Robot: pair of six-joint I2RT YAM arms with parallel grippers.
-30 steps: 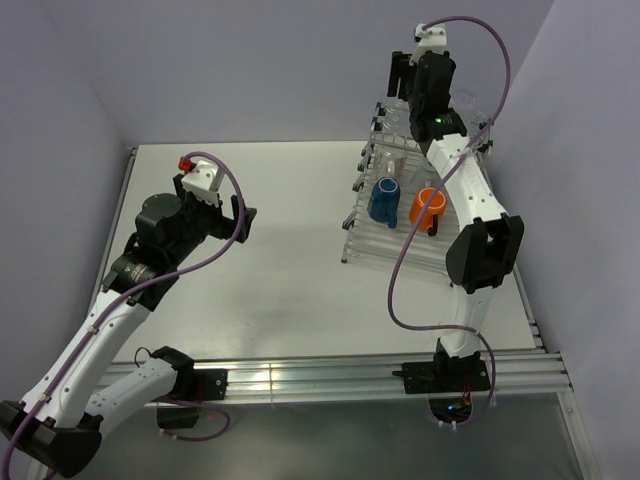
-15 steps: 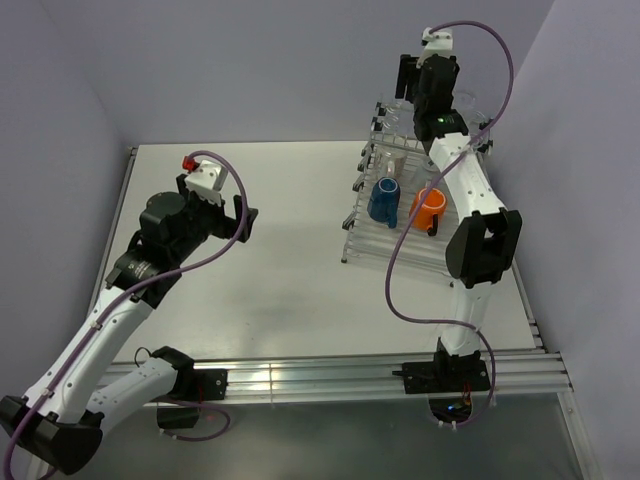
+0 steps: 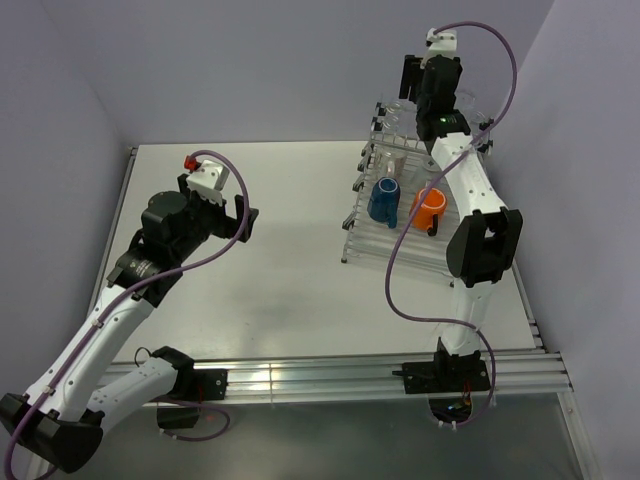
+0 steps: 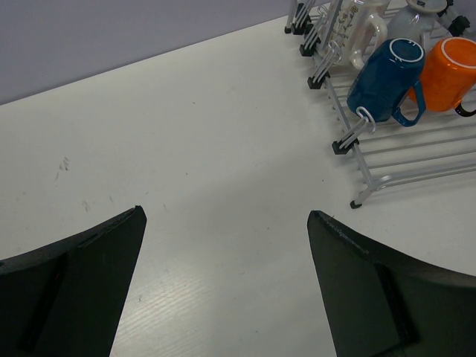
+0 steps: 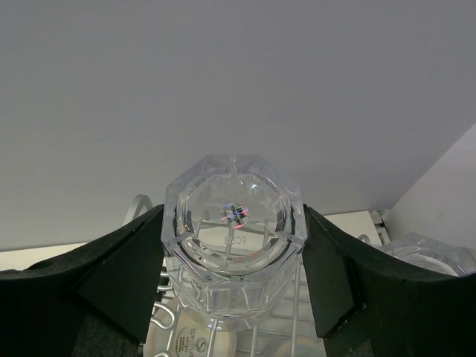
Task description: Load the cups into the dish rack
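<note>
Clamping a clear glass tumbler (image 5: 233, 216), the right gripper (image 5: 234, 253) hangs above the far end of the dish rack (image 4: 394, 152) near the lavender wall (image 3: 250, 70), while the left gripper (image 4: 224, 216) gapes wide and empty over the white table (image 3: 270, 200), well left of that rack.

Left end effector (image 4: 224, 216) splayed wide; right end effector (image 5: 234, 223) clamped, arm upstretched.
</note>
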